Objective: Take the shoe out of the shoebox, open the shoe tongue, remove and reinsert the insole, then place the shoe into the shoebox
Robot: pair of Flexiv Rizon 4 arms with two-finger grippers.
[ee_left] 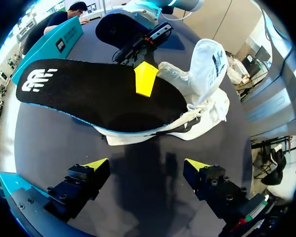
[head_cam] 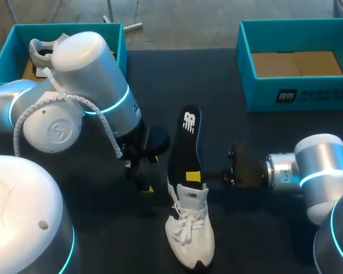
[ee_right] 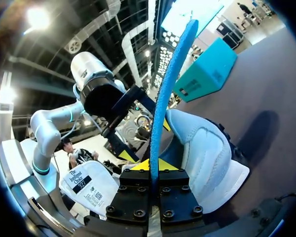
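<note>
**Insole step, part-way.** The white shoe [head_cam: 190,234] lies on the dark tabletop [head_cam: 263,148] between my two arms, toe towards me, with its tongue [ee_left: 207,64] lifted clear of the opening. The black insole [head_cam: 186,142] has one end inside the opening, and the rest rises out and away from me with the logo end free. My right tool [ee_right: 150,165] is closed on the insole, pinching its two faces close to the shoe's collar. In the right wrist view the blue foam edge runs straight up from between the yellow tips. My left tool [ee_left: 147,165] hangs just beside the shoe over bare tabletop, fingers spread wide and holding nothing. From one moment I cannot tell whether the insole is on its way out or back in, but I judge the handling to be the same either way. I would travel along the shoe's length so the foam slides and does not buckle, and keep the pinch near the collar, where the insole is stiffest. The shoe looks light and nothing restrains it, so I would bring the left tool down to steady it before it drags. The tongue should stay up throughout. The right-hand shoebox [head_cam: 297,97] holds only brown card and stands well apart. The left-hand shoebox [head_cam: 0,63] holds another shoe [head_cam: 43,51].
</note>
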